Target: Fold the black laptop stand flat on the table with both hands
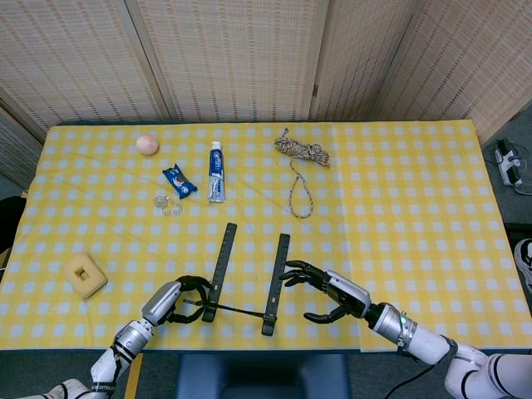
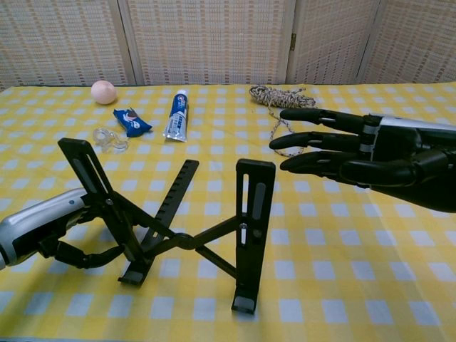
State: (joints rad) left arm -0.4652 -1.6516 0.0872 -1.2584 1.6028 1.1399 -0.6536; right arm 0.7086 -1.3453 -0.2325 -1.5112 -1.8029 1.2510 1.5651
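Left hand (image 2: 43,228) seemingly gripping laptop stand (image 2: 178,221)

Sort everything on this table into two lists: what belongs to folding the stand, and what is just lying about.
Job:
black metal laptop stand
left hand, gripping the stand's left arm
right hand, open beside the stand's right upright

Lying about:
pink ball
blue snack packet
toothpaste tube
clear plastic pacifier
coiled rope
yellow sponge

Black laptop stand (image 2: 192,235): unfolded, upright on checked tablecloth (image 2: 356,271). Left hand (image 2: 50,231): fingers curled at its left leg. Right hand (image 2: 363,160): fingers extended, just right of right leg, apart.
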